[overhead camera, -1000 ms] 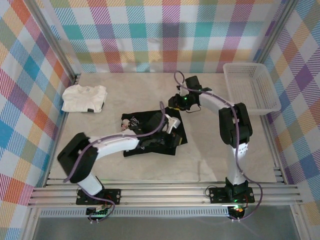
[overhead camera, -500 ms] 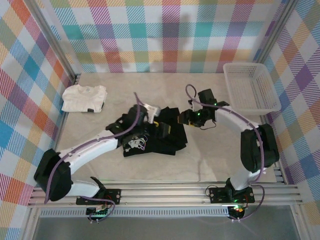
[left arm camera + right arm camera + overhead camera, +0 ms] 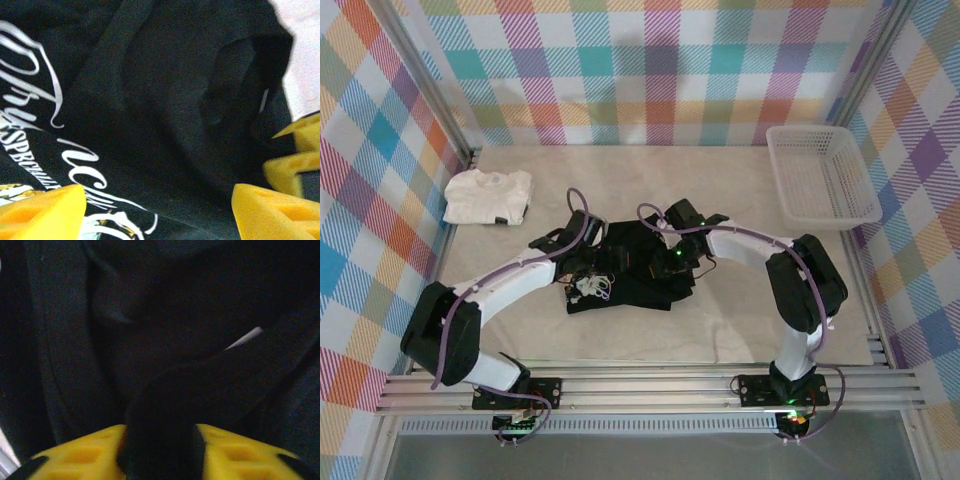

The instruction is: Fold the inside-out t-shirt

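Observation:
The inside-out t-shirt (image 3: 638,283) lies crumpled and black at the middle of the table; white lettering with a bit of yellow shows on it (image 3: 60,150). My left gripper (image 3: 157,200) hovers just over the shirt's left part (image 3: 600,262), jaws wide open, with cloth below them and nothing gripped. My right gripper (image 3: 160,437) is on the shirt's upper right part (image 3: 665,252), part open at a raised fold of black cloth (image 3: 165,405). Its yellow fingers (image 3: 295,155) show at the right edge of the left wrist view, close to my left gripper.
A smaller white folded t-shirt (image 3: 488,195) lies at the back left. A white plastic basket (image 3: 820,175) stands at the back right. Plaid walls enclose the table (image 3: 750,320) on three sides.
My right gripper moved toward the front from behind the shirt's upper right onto the cloth and stayed part open at a fold. My left gripper opened wide and shifted to the shirt's upper left.

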`<state>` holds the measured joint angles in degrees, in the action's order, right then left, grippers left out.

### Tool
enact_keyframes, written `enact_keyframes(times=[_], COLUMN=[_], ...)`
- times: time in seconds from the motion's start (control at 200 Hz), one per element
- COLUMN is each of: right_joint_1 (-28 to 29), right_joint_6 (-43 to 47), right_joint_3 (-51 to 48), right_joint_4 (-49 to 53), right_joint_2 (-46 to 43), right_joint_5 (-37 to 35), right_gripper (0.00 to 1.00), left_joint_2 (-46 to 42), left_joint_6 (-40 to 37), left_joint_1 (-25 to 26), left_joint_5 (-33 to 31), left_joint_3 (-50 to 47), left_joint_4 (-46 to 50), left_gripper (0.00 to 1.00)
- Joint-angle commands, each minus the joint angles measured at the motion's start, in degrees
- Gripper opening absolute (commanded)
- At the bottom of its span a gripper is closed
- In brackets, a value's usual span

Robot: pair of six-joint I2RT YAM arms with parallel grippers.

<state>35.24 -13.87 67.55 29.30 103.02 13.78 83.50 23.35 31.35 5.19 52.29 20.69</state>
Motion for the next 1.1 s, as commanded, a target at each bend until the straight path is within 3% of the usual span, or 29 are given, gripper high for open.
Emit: enact_keyframes(times=[0.0, 0.18, 0.3, 0.4, 0.475, 0.53, 0.74, 0.93, 1.095], right_joint_1=[-0.8, -6.3, -8.3, -8.5, -8.6, -8.6, -8.5, -7.0, -6.8], right_joint_6=[-0.4, -10.1, -17.8, -23.0, -23.5, -21.4, -7.3, -0.8, -0.9], right_joint_3=[-0.1, -13.8, -22.6, -25.8, -25.4, -23.4, -18.9, -9.5, -0.4], right_joint_4=[0.7, -9.2, -19.5, -24.3, -24.7, -22.8, -21.4, -22.4, -21.3], right_joint_2=[-2.7, -12.7, -17.3, -16.2, -13.7, -12.3, -16.1, -7.8, 2.3], right_joint_5=[-6.2, -6.4, -6.3, -7.3, -6.9, -6.8, -9.9, -7.6, -6.6], right_gripper=[0.22, 0.06, 0.05, 0.12, 0.29, 0.37, 0.51, 0.56, 0.55], left_joint_2=[0.8, 0.3, 0.2, 0.7, 0.9, 1.1, 1.8, 1.5, 1.1], left_joint_6=[1.2, 0.6, 0.5, 0.5, 0.2, 0.0, -0.6, -0.4, -0.5], left_joint_1=[-0.4, -0.6, -0.7, -0.9, -1.0, -1.0, -1.4, -1.7, -1.7], left_joint_5=[-0.9, -1.9, -2.0, -2.7, -2.9, -3.3, -5.0, -5.2, -5.2], left_joint_3=[0.0, -0.7, -1.2, -1.5, -1.4, -1.2, -1.7, -1.9, -2.0], left_joint_4=[2.4, 2.8, 2.3, 1.8, 1.7, 1.8, 1.6, 1.8, 2.2], left_gripper=[0.77, 0.77, 0.77, 0.77, 0.77, 0.77, 0.77, 0.77, 0.78])
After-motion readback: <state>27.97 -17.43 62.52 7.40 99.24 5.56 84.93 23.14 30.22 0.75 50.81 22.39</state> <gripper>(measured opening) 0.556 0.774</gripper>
